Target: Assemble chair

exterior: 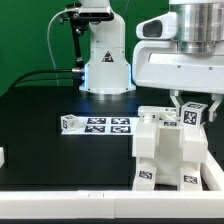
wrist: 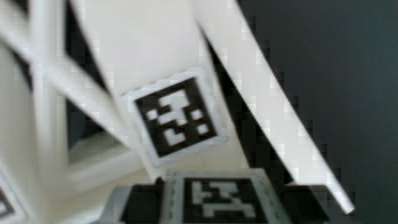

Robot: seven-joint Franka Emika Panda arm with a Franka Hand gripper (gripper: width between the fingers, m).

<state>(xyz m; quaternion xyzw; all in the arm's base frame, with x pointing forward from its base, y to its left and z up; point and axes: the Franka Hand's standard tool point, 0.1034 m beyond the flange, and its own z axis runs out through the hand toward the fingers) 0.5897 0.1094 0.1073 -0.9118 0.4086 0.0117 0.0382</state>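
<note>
Arm: the Panda's gripper hangs directly over the partly built chair, low enough that its fingers reach the top of the assembly.

Grip: the fingertips appear to bracket a small tagged white part at the chair's upper edge; they have closed and most likely pinch it.

Chair: white tagged panels stand joined just below the tool, near the table's front edge (likely kept upright so the next part can go in from above).

Marker board: the marker board lies flat, well off to the tool's side, untouched.

Wrist view: slanted white slats and two tags fill the picture, blurred; the fingertips show at the bottom edge.

Hidden: the chair's far side is turned away from the exterior view.
</note>
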